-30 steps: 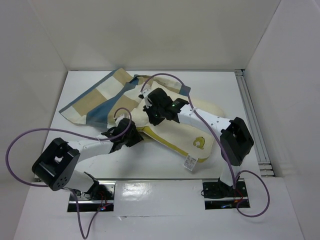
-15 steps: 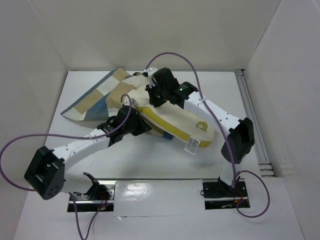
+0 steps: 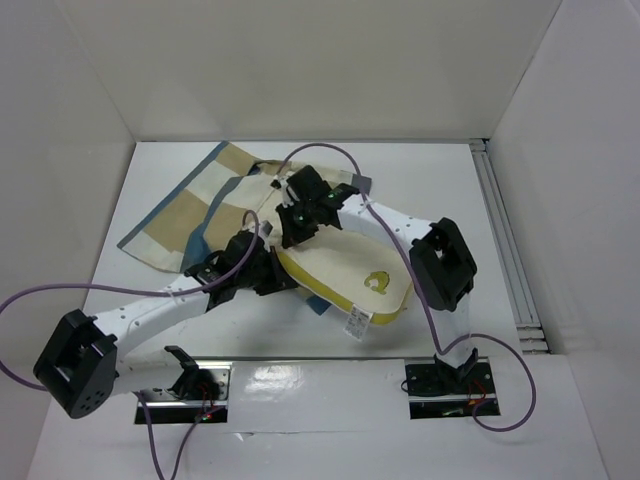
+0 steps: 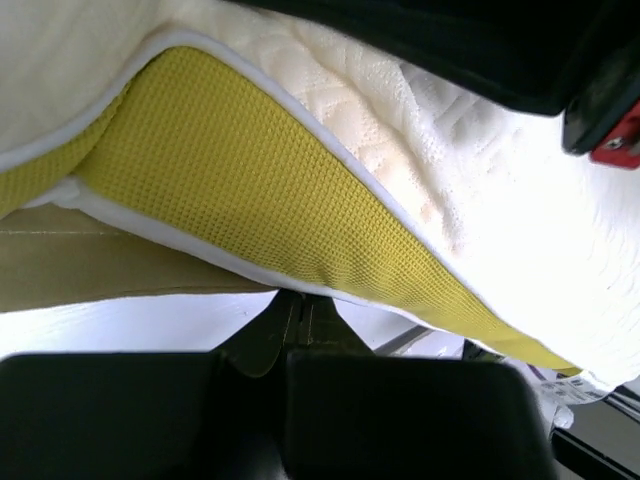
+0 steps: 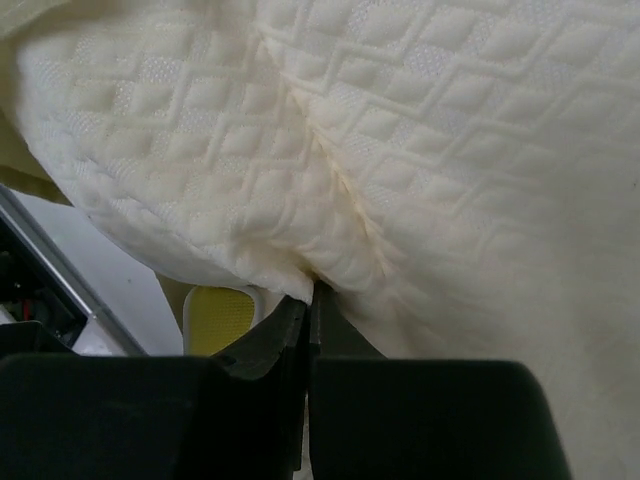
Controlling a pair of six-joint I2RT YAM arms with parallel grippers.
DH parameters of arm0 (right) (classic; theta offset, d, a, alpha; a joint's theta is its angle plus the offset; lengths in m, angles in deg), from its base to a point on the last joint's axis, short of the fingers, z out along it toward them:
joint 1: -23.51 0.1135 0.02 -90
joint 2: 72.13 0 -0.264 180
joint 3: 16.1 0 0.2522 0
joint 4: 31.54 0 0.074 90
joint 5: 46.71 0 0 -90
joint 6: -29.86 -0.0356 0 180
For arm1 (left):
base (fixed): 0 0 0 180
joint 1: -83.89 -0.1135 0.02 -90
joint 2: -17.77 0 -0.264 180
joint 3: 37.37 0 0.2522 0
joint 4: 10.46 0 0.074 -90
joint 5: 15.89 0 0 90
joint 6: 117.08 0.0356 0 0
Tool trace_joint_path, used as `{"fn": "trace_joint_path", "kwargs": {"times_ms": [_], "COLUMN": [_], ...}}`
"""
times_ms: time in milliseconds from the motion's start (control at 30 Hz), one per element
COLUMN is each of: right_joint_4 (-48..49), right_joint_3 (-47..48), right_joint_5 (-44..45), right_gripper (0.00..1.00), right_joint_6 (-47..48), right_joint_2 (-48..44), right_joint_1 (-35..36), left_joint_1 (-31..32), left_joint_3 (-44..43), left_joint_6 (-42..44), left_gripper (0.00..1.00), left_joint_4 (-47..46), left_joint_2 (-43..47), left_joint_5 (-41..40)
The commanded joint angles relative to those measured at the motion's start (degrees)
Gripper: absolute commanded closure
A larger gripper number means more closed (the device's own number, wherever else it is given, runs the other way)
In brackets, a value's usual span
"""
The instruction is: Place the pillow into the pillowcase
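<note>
The cream-yellow pillow (image 3: 345, 265) lies slanted mid-table, its emblem (image 3: 377, 282) and white tag (image 3: 355, 320) toward the near right. Its far-left end rests on the checked pillowcase (image 3: 190, 205), which is spread to the left. My right gripper (image 3: 295, 215) is shut, pinching a fold of the pillow's quilted top (image 5: 420, 150) at its tips (image 5: 313, 285). My left gripper (image 3: 268, 275) is shut at the pillow's near-left edge, its tips (image 4: 302, 298) tucked under the yellow mesh side (image 4: 300, 200) and white piping. Tan pillowcase fabric (image 4: 100, 260) lies under that edge.
White walls close in the table on the left, back and right. A metal rail (image 3: 505, 240) runs along the right side. The right arm's elbow (image 3: 445, 265) stands beside the pillow's right end. Purple cables loop over both arms.
Both grippers have moved with the pillow: up and back half a second ago, now down and left again. The pillow lies lower and nearer, with its end over the pillowcase.
</note>
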State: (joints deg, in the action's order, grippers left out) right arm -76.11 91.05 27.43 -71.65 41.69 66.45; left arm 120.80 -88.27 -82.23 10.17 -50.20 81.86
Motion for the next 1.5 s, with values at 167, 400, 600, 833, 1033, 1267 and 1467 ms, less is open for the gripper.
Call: {"fn": "trace_joint_path", "kwargs": {"times_ms": [167, 400, 600, 833, 1033, 1267, 1467], "right_joint_4": [3.6, 8.8, 15.3, 15.3, 14.7, 14.7, 14.1], "right_joint_3": [8.0, -10.0, -26.0, -28.1, -25.4, -24.9, -24.4], "right_joint_5": [4.4, 1.1, -0.1, -0.1, -0.7, -0.7, -0.7], "right_gripper": [1.0, 1.0, 1.0, 1.0, 1.0, 1.0, 1.0], "right_joint_6": [-1.6, -4.4, -7.7, -8.3, -7.7, -7.7, -7.2], "right_joint_2": [-5.9, -8.2, -14.8, -17.3, -16.8, -16.8, -16.8], "right_joint_1": [-5.5, -2.9, -1.5, -1.5, -0.9, -0.9, -0.9], "left_joint_1": [6.4, 8.7, 8.7, 4.6, 5.1, 5.1, 4.6], "left_joint_3": [-8.6, -9.3, -16.9, -26.1, -28.2, -27.5, -28.2], "left_joint_6": [2.9, 3.6, 5.1, 6.7, 3.9, 3.3, 4.7], "left_gripper": [1.0, 0.99, 0.21, 0.46, 0.36, 0.34, 0.37], "left_joint_4": [-2.1, 10.0, 30.3, 41.3, 42.6, 39.3, 37.4], "left_joint_2": [4.9, 10.0, 17.4, 7.2, -5.5, -11.7, -15.0], "left_joint_5": [9.5, 3.1, -14.6, -32.5, -39.8, -42.8, -41.5]}}
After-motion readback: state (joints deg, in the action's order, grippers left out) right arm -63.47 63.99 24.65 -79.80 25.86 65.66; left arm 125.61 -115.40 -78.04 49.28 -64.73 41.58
